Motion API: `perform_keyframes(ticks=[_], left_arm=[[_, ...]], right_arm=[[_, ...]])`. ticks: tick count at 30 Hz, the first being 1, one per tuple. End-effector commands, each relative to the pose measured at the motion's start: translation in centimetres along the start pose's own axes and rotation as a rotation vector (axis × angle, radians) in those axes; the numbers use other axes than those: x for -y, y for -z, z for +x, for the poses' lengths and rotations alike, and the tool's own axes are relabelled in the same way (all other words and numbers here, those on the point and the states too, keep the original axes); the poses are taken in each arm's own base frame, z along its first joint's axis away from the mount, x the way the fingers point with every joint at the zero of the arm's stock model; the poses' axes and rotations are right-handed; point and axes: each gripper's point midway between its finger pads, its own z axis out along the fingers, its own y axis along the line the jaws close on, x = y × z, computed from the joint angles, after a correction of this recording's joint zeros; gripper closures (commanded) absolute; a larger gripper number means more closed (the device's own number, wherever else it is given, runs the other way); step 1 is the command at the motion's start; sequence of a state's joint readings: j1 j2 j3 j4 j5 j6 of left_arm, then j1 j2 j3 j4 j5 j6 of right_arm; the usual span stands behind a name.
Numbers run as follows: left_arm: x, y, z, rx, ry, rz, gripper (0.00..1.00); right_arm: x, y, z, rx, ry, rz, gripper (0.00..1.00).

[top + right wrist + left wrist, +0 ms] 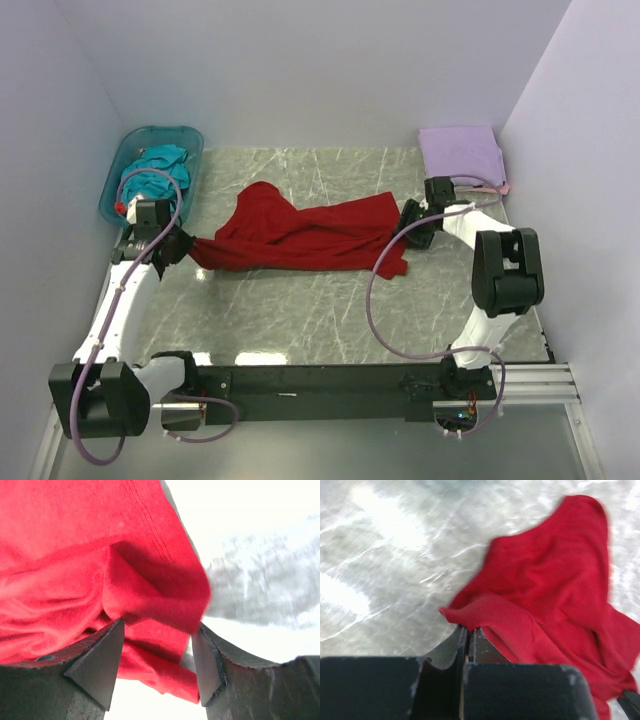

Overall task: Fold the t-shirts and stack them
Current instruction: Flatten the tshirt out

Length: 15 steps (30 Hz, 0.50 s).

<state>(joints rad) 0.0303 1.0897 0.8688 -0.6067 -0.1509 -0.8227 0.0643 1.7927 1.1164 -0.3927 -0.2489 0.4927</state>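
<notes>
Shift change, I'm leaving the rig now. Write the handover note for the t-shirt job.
Left gripper: shut on the red shirt, at its left end.
Right gripper: open, jaws straddling that shirt's right edge, not clamped.
Lavender shirt: folded, back right corner, pink cloth peeking from under it.
Teal shirt: bunched in the tub.
Done: lavender folded. Left: fold red and teal, then stack.

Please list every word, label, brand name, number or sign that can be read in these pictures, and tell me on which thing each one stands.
No readable text in any view.
The red t-shirt, lavender t-shirt and teal t-shirt are plain, with no print or visible tag.
The tub and the table carry no label.
The arms show no legible marking at this picture size.
</notes>
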Motion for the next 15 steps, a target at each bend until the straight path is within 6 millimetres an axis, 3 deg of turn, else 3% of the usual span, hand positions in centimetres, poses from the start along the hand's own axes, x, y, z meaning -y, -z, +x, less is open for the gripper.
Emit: perform_keyframes(ticks=[1, 4, 9, 13, 15], left_arm=[[1.3, 1.8, -0.2, -0.012, -0.073, 0.100, 0.99], [0.0, 2.6, 1.2, -0.015, -0.071, 0.114, 0.99], [-1.3, 4.8, -0.7, 0.111, -0.106, 0.085, 0.99], [-0.8, 5.1, -0.9, 0.120, -0.123, 0.121, 0.99], [-0.3, 5.1, -0.6, 0.099, -0.126, 0.141, 0.99]], right_arm=[[-0.6, 3.6, -0.9, 0.106, 0.041, -0.004, 0.37], [0.9, 4.5, 1.4, 0.121, -0.007, 0.012, 0.37], [1.6, 5.6, 4.0, 0.114, -0.061, -0.038, 0.37], [1.2, 5.4, 6.7, 0.046, -0.089, -0.117, 0.36], [1.4, 5.2, 6.8, 0.054, -0.087, -0.124, 0.36]])
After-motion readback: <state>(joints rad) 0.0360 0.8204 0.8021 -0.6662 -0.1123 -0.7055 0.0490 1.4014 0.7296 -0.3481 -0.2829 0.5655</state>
